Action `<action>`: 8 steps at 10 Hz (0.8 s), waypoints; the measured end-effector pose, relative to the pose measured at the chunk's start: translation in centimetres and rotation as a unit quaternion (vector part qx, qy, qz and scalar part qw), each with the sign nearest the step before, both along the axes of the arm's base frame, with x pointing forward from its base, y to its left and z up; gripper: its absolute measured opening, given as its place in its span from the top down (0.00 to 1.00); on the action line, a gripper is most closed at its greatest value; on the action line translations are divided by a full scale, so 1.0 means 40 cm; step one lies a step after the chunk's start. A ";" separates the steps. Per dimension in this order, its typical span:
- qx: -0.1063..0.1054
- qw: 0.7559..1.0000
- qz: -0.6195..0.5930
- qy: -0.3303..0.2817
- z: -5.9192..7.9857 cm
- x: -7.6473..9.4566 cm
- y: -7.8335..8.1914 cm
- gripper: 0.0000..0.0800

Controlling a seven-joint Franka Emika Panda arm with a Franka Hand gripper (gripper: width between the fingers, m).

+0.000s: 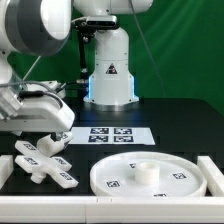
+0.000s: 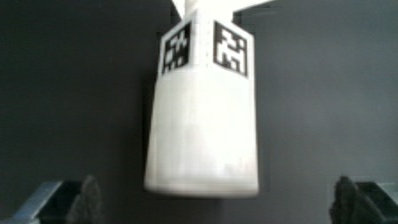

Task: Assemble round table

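The large round rimmed disc (image 1: pixel 150 176) lies at the front towards the exterior view's right, with small tags and a short raised stub (image 1: pixel 144 170) at its middle. White tagged bar-shaped parts (image 1: pixel 45 161) lie crossed at the front on the exterior view's left; I cannot tell leg from foot piece there. My gripper (image 1: pixel 52 128) hangs just above them, open and empty. In the wrist view a white rounded bar (image 2: pixel 201 120) with two tags at its far end lies on the dark table. Its near end sits just ahead of my open gripper (image 2: pixel 214 205), clear of both fingertips (image 2: pixel 63 200).
The marker board (image 1: pixel 110 136) lies flat behind the disc. The arm's white base (image 1: pixel 110 75) stands at the back before a green curtain. A white rail (image 1: pixel 214 168) borders the table on the exterior view's right.
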State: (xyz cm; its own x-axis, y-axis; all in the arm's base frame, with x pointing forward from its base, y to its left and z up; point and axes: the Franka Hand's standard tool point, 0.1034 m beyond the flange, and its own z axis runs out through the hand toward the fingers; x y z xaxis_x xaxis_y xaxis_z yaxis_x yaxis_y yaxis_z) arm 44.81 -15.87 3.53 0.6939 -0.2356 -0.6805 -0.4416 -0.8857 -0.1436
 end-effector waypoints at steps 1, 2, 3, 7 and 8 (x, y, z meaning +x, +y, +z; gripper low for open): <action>0.005 1.000 0.001 0.016 -0.011 -0.005 0.007 0.19; 0.008 1.000 0.001 0.021 -0.012 -0.006 0.008 0.19; 0.008 1.000 0.001 0.020 -0.012 -0.004 0.007 0.19; 0.032 0.996 -0.006 0.077 -0.026 -0.024 0.006 0.19; 0.033 0.996 -0.006 0.077 -0.027 -0.026 0.006 0.19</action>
State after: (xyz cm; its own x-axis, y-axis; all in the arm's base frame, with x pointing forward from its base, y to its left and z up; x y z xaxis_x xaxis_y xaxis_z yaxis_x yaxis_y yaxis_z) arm 43.78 -15.61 2.44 0.5772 -0.1944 -0.7931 -0.4726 -0.8716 -0.1303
